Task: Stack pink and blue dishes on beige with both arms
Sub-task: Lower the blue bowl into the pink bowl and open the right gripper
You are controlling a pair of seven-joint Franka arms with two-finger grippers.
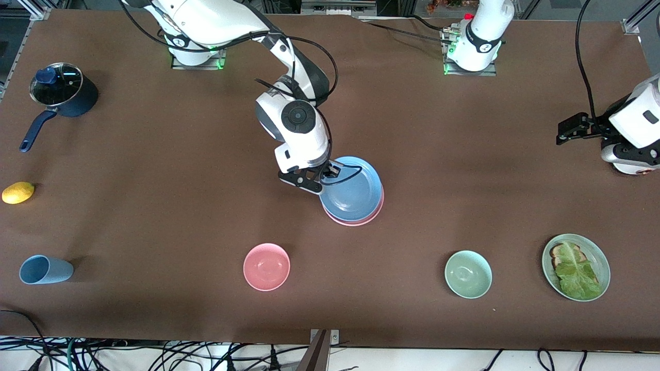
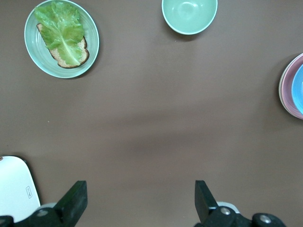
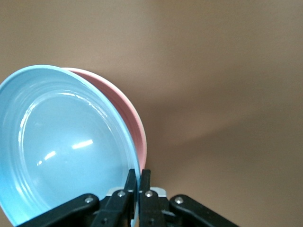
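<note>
right claw (image 1: 320,181) clenched on the rim of the blue plate (image 1: 352,188), which sits tilted on the pink plate (image 1: 361,219) mid-counter (image 1: 154,206); beige plate probably hidden under them, can't confirm. left claw (image 2: 142,203) released, jaws wide, waiting over bare counter at the left arm's end, near the green plate with lettuce (image 1: 576,266) and the green bowl (image 1: 468,274).

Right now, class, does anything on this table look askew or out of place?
Yes: the light blue cup lies on its side toward the right arm's end of the table. The blue plate, pinched at its rim by the right gripper, sits tilted over the pink plate. The left gripper waits open.
</note>
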